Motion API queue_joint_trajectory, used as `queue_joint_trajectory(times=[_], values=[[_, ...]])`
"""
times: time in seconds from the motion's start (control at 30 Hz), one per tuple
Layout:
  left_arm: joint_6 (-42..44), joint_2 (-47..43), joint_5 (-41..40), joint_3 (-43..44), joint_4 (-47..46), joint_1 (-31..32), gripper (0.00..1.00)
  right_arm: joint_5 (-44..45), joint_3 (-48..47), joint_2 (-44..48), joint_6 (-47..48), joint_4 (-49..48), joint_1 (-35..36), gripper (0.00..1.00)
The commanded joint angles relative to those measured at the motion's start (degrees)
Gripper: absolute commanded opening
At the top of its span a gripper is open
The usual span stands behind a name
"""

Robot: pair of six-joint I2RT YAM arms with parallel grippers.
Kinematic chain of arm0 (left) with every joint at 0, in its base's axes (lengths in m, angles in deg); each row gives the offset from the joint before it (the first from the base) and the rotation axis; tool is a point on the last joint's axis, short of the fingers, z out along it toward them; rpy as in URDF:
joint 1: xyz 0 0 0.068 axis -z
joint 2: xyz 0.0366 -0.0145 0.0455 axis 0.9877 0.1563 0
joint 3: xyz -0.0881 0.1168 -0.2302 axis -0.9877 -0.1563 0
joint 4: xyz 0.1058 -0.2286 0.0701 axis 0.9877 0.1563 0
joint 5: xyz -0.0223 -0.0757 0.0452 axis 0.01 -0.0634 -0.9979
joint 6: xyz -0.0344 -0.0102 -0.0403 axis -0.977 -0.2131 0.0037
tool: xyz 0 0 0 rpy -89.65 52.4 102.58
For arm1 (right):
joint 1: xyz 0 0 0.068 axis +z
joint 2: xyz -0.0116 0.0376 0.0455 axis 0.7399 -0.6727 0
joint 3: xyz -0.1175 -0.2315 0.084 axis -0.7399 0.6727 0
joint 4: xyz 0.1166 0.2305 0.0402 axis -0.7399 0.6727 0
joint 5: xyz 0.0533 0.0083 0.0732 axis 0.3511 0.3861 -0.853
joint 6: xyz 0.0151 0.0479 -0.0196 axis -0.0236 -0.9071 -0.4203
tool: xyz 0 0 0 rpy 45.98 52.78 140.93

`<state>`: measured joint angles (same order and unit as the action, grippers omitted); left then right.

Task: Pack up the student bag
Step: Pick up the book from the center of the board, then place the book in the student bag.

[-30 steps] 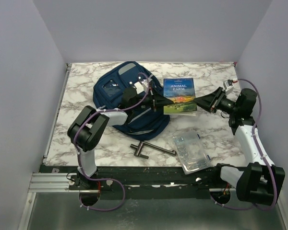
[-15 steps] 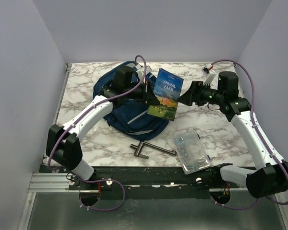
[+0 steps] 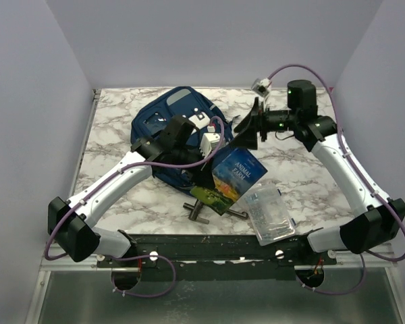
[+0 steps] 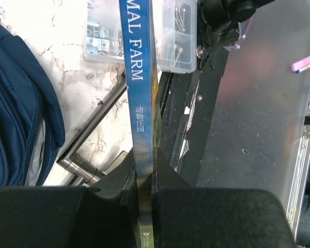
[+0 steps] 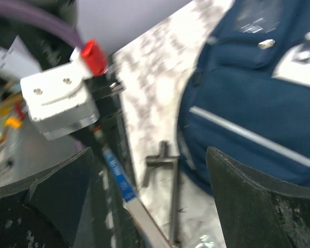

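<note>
The bag (image 3: 163, 120) lies on the surface (image 3: 108, 131) toward 11 o'clock. The left end effector (image 4: 144, 173) is clenched on the book (image 3: 233, 177), holding it tilted at the bag's 5 o'clock, over a T-wrench (image 3: 219, 210). The right end effector (image 3: 246, 133) is released and empty at the bag's 3 o'clock.
</note>
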<state>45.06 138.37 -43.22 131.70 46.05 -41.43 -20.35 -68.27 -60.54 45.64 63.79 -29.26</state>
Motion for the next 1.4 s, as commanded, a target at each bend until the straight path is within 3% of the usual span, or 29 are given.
queue_joint_trajectory(times=[0.0,0.2,0.37,0.4,0.53,0.57,0.63,0.67,0.77,0.87,1.0,1.13,1.37], values=[[5.1,-1.9,5.1,0.5,0.7,-0.1,0.0,-11.6,5.2,-0.1,4.0,3.4,4.3,0.93],[6.2,-3.6,5.8,-0.1,0.6,0.0,0.0,-12.7,17.3,5.2,-2.2,-3.4,4.5,0.85],[6.5,-3.8,5.3,-0.6,0.6,0.1,0.0,-17.1,20.9,7.3,-5.5,-6.8,4.6,0.62],[6.5,-3.8,5.1,-0.7,0.5,0.1,0.0,-17.1,21.5,7.9,-5.8,-7.4,4.5,0.56],[6.0,-4.2,5.8,-0.3,0.1,-1.1,0.01,-16.0,25.3,10.6,-9.9,-13.2,4.6,0.11],[5.6,-4.7,5.6,-0.1,-0.2,-1.7,0.07,-15.7,26.3,11.1,-11.1,-15.0,4.5,0.02],[3.6,-6.3,3.3,-0.7,-2.1,-3.3,0.3,-12.0,26.5,12.0,-12.6,-14.8,4.6,0.0],[2.5,-7.6,0.8,-1.1,-3.5,-4.6,0.36,-6.5,25.9,12.5,-12.7,-13.4,4.6,0.0],[-0.1,-12.2,-12.4,-4.5,-8.4,-7.1,0.53,19.9,24.4,15.4,-15.6,-6.0,4.5,0.0],[-2.5,-15.6,-30.2,-8.8,-12.7,-7.1,0.6,51.4,23.5,19.3,-21.0,0.4,4.4,0.0],[-6.6,-14.1,-35.5,-10.3,-14.0,-6.3,0.63,76.1,22.2,24.4,-25.8,5.2,4.4,0.0],[-9.1,-7.0,-41.5,-9.5,-15.2,1.1,0.63,85.8,23.9,29.7,-26.7,4.0,4.4,0.0],[-9.2,7.4,-42.2,-4.2,-16.4,6.5,0.6,82.1,24.1,32.5,-25.8,4.5,4.3,0.0]])
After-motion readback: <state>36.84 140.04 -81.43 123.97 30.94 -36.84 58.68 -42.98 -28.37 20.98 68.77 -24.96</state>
